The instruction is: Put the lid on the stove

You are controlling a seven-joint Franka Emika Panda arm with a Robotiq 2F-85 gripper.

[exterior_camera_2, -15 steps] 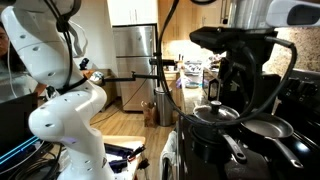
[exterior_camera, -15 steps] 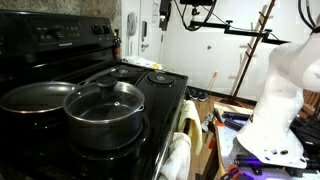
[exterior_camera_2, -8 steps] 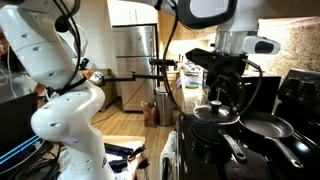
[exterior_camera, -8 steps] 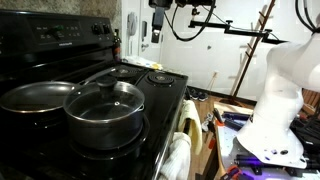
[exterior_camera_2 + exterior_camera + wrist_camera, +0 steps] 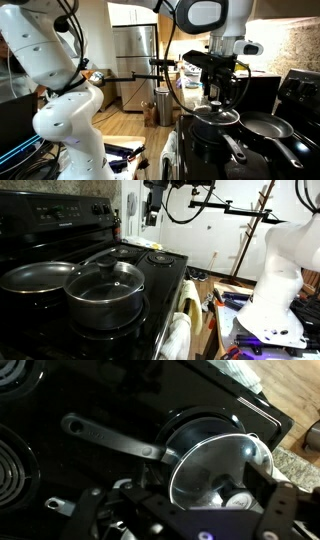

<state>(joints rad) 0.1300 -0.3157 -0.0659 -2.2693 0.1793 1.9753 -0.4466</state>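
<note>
bg: white wall [image 5: 200, 250] | steel fridge [image 5: 133, 55] | wood flr [image 5: 125, 122] | stone backsplash [image 5: 295, 45] | bright rm

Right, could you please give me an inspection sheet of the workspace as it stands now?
Surface: the stove has a glossy black cooktop, with a coil burner in the wrist view.
Job's things: the lid sits on the dark pot and is not yet set on the cooktop.
Clutter: a grey frying pan sits beside the pot; a pale towel hangs at the oven front.
Grippers: the gripper hangs above the lid, apart from it; it is open.
Cables: black cables loop overhead.
Surroundings: a refrigerator and a white robot base.
</note>
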